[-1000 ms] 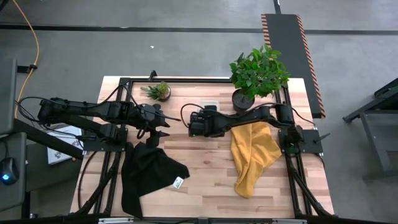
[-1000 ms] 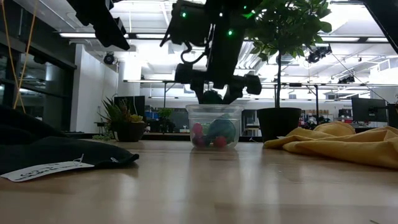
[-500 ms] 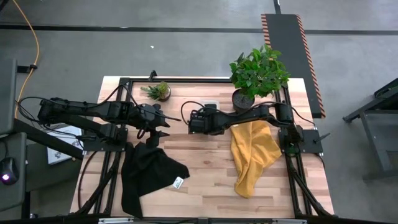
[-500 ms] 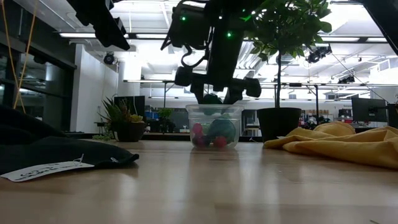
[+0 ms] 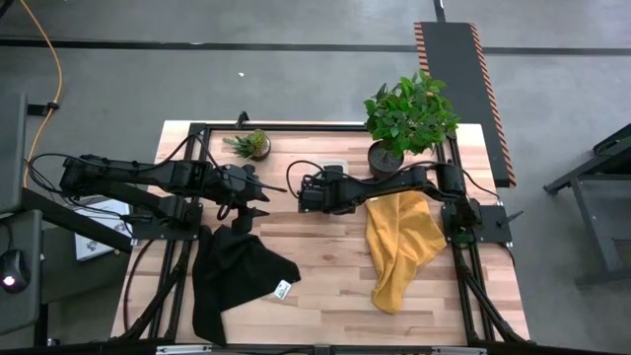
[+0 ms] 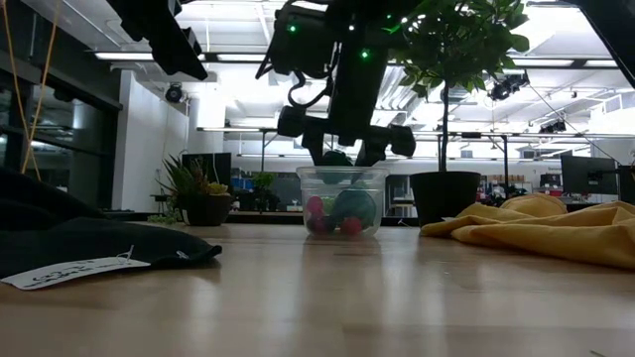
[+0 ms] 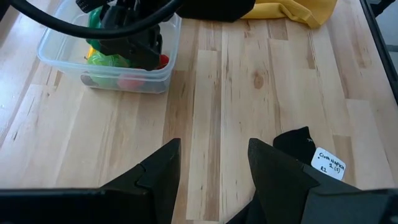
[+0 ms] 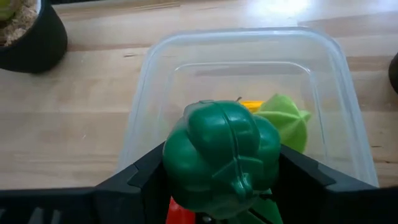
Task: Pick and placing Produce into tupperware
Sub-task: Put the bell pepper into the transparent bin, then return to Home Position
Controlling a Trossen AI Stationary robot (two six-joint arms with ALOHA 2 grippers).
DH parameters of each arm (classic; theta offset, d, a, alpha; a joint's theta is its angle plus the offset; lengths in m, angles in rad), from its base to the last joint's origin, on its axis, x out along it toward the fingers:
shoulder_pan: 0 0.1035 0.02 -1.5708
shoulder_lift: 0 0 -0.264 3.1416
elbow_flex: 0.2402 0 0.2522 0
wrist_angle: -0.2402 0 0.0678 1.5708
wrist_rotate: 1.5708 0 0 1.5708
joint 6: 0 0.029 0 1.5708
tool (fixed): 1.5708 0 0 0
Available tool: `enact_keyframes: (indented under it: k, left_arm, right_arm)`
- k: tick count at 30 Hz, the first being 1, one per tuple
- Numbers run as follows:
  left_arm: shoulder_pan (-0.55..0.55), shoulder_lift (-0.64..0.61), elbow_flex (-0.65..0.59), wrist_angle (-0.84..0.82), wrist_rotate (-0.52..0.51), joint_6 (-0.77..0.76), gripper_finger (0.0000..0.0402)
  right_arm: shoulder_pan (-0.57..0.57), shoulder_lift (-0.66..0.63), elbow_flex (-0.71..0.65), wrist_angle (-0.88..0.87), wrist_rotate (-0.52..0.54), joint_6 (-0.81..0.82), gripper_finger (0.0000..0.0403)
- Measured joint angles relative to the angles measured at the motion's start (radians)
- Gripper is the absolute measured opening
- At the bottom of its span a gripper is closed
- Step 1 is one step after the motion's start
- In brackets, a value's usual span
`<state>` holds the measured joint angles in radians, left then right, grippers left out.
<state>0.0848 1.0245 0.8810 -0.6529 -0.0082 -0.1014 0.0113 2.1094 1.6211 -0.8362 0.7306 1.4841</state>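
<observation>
The clear tupperware [image 8: 249,43] stands on the wooden table toward its far side, also in the low view [image 6: 342,203] and the left wrist view [image 7: 109,59]. Inside it lie a light-green piece [image 8: 283,121], a yellow piece [image 8: 249,106] and a red one [image 8: 179,213]. My right gripper [image 8: 222,171] hangs over its open top [image 6: 342,149], shut on a dark-green ribbed produce piece [image 8: 217,146]. My left gripper [image 7: 211,168] waits open and empty to the tupperware's left [image 5: 251,205]. My right gripper pinches the dark-green piece by two opposite sides [image 8: 174,165] between its two fingers. The fingers slant down from the table's right side. The piece hangs just above the tupperware's rim [image 6: 337,157], clear of the produce inside.
A big potted plant [image 5: 409,118] stands right behind the right arm, a small one [image 5: 254,145] at the far left. A yellow cloth [image 5: 399,247] lies to the right, a black cloth [image 5: 237,276] with a white tag [image 5: 283,289] to the left. Bare wood lies between them.
</observation>
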Motion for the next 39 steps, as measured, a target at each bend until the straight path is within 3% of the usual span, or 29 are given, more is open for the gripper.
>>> enact_keyframes:
  k: [10, 20, 32, 36, 39]
  left_arm:
    - [0.000, 0.000, 0.000, 0.000, 0.000, 0.000, 0.0177]
    - [0.000, 0.000, 0.002, -0.004, 0.000, 0.023, 0.0177]
    - [0.000, -0.050, 0.189, -0.081, -0.058, 0.124, 0.0177]
    - [0.001, -0.090, 0.249, -0.107, -0.073, 0.125, 0.0177]
    - [0.001, -0.128, 0.283, -0.136, -0.086, 0.124, 0.0177]
  right_arm:
    - [0.002, 0.000, 0.000, 0.049, 0.025, -0.050, 0.0253]
    - [0.009, -0.019, 0.000, 0.045, 0.012, -0.052, 0.0256]
    - [0.117, -0.209, 0.000, -0.097, 0.156, -0.075, 0.0257]
    - [0.164, -0.273, 0.000, -0.116, 0.172, -0.124, 0.0243]
    - [0.204, -0.326, 0.000, -0.121, 0.172, -0.165, 0.0208]
